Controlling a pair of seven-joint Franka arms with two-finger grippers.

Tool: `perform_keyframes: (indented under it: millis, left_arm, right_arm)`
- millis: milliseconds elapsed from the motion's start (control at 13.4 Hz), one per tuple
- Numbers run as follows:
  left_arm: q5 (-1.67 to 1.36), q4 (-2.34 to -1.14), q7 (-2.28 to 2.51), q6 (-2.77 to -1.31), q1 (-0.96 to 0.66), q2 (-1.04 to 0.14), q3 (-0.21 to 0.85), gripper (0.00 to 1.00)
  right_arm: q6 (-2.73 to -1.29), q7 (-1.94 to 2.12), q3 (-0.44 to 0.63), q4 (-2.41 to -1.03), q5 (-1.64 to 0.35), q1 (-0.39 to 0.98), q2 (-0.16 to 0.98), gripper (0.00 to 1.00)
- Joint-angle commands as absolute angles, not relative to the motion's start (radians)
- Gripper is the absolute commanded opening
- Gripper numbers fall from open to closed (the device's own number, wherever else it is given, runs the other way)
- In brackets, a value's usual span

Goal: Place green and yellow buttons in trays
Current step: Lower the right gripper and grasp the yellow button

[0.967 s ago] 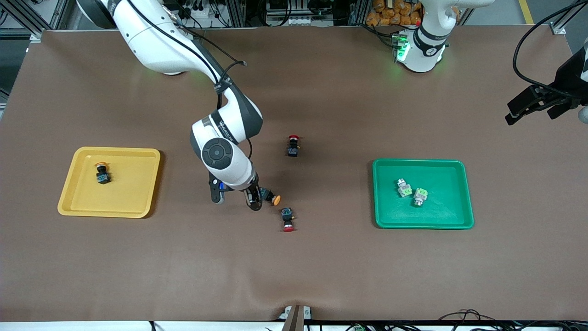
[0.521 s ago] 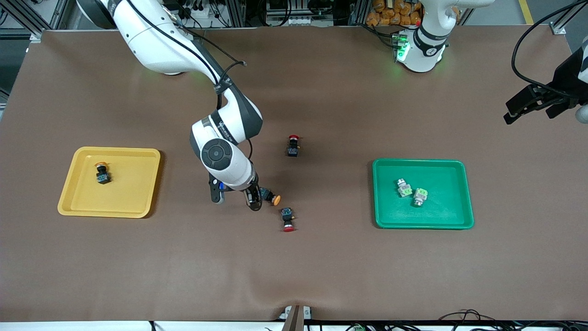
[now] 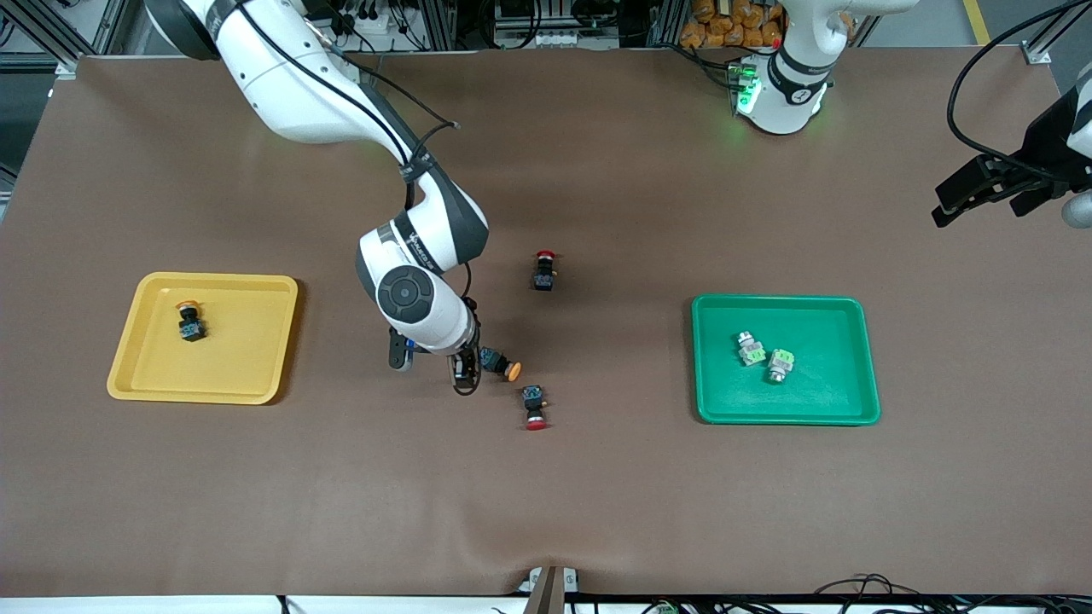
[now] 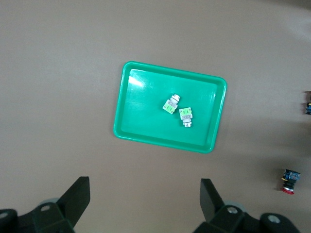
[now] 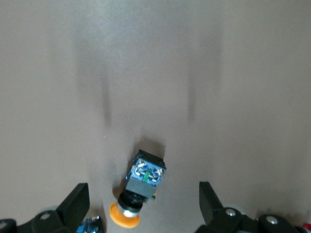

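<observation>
1. Currently, the right arm reaches from its base diagonally out over the middle of the table, elbow raised and wrist bent downward, so that the right gripper point(image 3: 431, 362) points at the table surface.
2. The right gripper's fingers point(image 5: 73, 199) are spread wide and hold nothing. Between them in the right wrist view lies a yellow-capped button point(image 3: 501, 364), on its side on the table, cap toward the camera.
3. The left arm waits, folded off the left arm's end of the table; the left gripper point(image 3: 981, 192) hangs high with its fingers point(image 4: 77, 194) released and empty.
4. The yellow tray point(image 3: 256, 375) sits toward the right arm's end of the table and holds a second yellow-capped button point(image 3: 189, 322).
5. The green tray point(image 3: 819, 401) sits toward the left arm's end and holds two green buttons point(image 3: 765, 356) just beside each other.
6. A red-capped switch point(image 3: 534, 407) lies near the loose yellow-capped button, nearer the front camera; another red-capped switch point(image 3: 543, 269) lies farther from that camera.
</observation>
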State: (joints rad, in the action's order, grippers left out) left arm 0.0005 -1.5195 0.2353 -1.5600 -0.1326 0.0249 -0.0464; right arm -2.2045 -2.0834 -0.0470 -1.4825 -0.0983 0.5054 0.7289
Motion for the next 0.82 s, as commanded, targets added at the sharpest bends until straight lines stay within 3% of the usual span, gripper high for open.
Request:
perform_keyframes:
  millis: [0,744]
  left_arm:
    - [-0.008,-1.523,0.218,-1.543,-0.132,0.043,-0.044,1.0]
    - [-0.008,-1.525,0.221,-1.531,-0.133,0.043,-0.044,1.0]
  right_arm:
    - [-2.258,-2.166,-0.054,-1.46,-0.104,0.508,0.77,1.0]
    - [-2.316,-2.192,-0.057,-1.454,-0.112,0.525,0.841,1.0]
